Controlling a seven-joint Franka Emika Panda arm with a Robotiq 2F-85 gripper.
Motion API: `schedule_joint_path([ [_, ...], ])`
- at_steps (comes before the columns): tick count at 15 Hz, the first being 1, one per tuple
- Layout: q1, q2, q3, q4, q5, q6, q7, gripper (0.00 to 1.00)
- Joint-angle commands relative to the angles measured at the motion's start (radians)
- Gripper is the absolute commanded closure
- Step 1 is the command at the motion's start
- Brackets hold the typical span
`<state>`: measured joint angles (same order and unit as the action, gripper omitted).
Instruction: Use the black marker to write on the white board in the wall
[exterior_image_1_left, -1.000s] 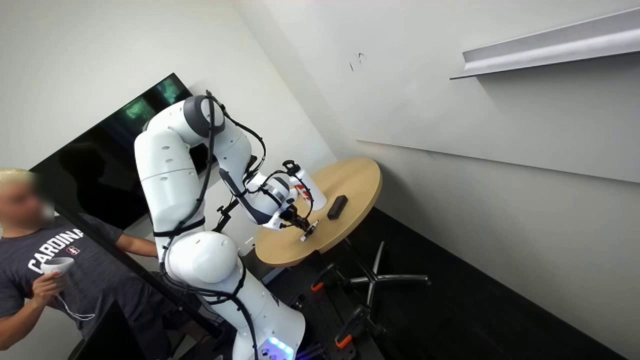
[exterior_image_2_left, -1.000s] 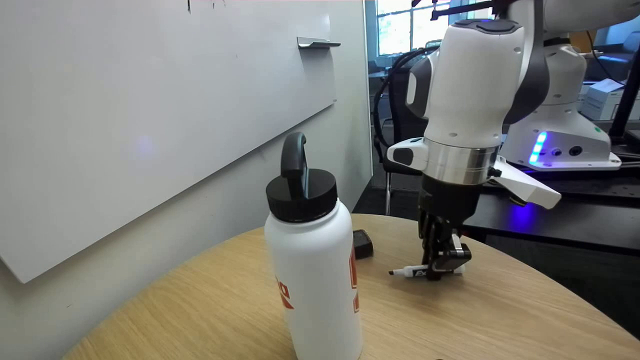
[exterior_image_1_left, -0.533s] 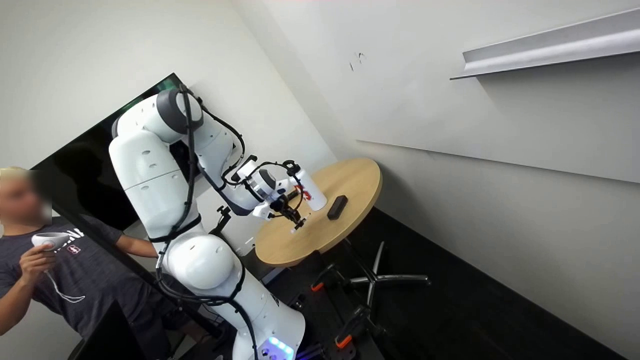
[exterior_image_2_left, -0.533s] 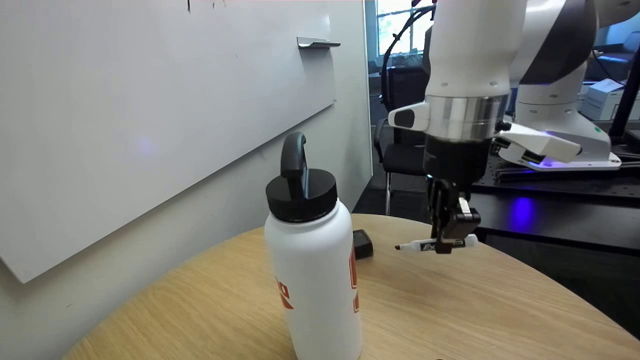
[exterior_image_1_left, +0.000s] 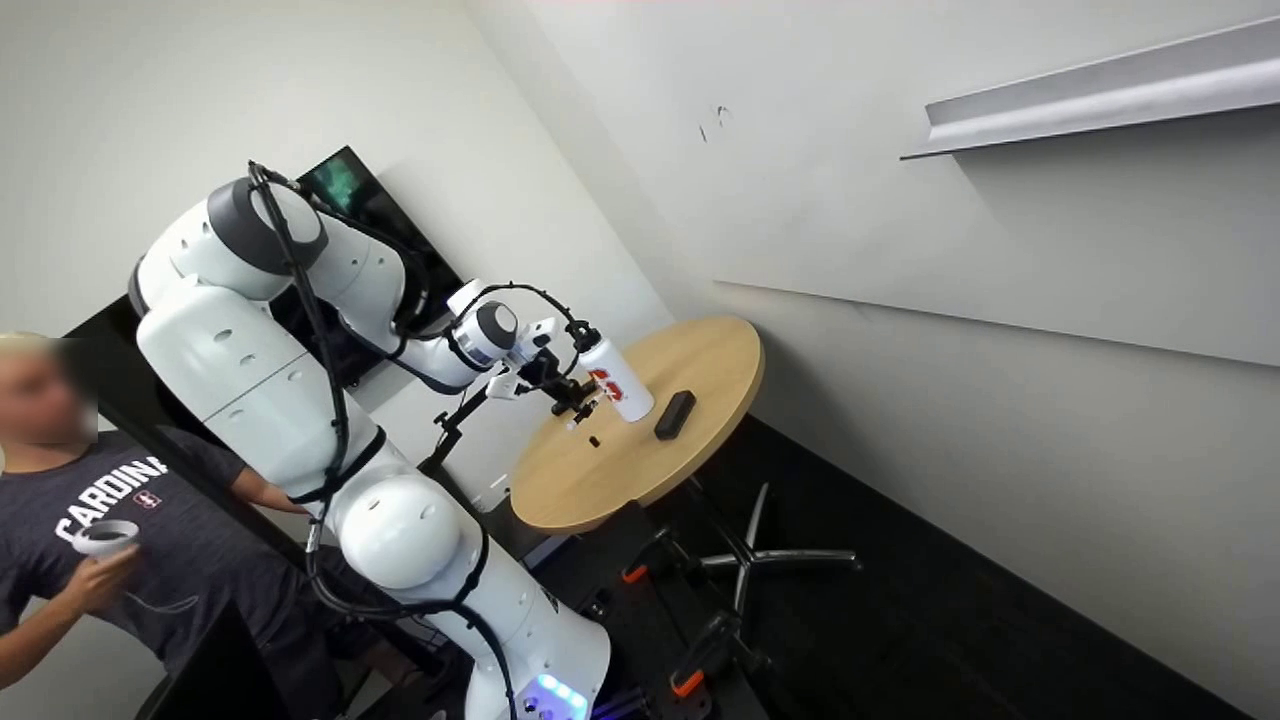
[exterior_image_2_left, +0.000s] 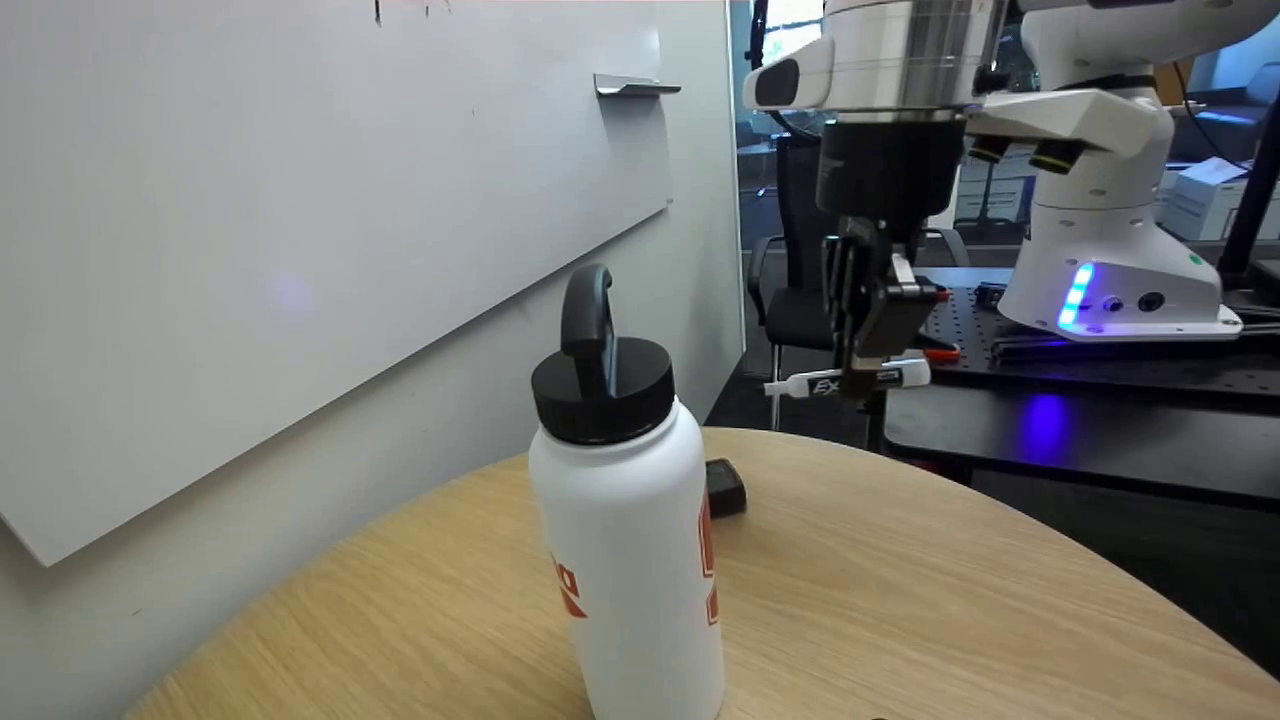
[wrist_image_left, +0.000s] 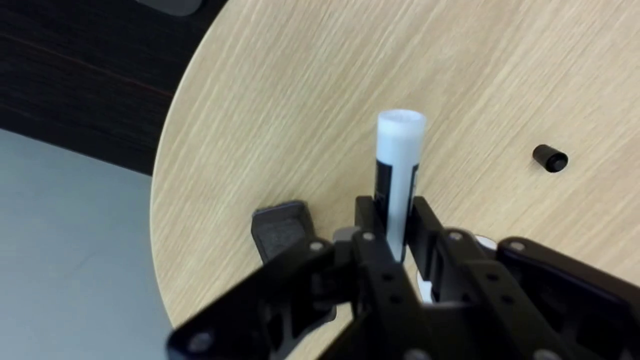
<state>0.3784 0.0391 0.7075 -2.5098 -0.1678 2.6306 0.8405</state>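
Over the last second my tool (wrist_image_left: 395, 212), clamped on the dry-erase marker (wrist_image_left: 400, 170), has lifted it clear of the surface (wrist_image_left: 225, 150); it hangs roughly level in the air, well in from the edge nearest the whiteboard (exterior_image_2_left: 350, 200). What looks like its black cap (wrist_image_left: 550, 158) lies loose on the surface, so I judge the pick-up done, with carrying the marker across and writing to come.

Rounded wooden table (exterior_image_2_left: 900, 610), upright white bottle (exterior_image_2_left: 630, 540), dark oblong block (exterior_image_1_left: 675, 415) near it, small black cap (wrist_image_left: 550, 158)
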Motion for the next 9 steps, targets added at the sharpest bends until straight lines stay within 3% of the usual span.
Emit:
schedule_joint_path([
  [1,0.038,-0.005,-0.036,-0.002,0.010,-0.001,-0.009,0.80],
  [2,0.038,-0.005,-0.036,-0.004,0.010,-0.001,-0.009,0.95],
  [5,0.036,-0.042,-0.079,0.008,0.018,-0.018,-0.015,0.95],
  [9,0.019,-0.162,-0.163,0.078,0.023,-0.186,-0.070,0.95],
])
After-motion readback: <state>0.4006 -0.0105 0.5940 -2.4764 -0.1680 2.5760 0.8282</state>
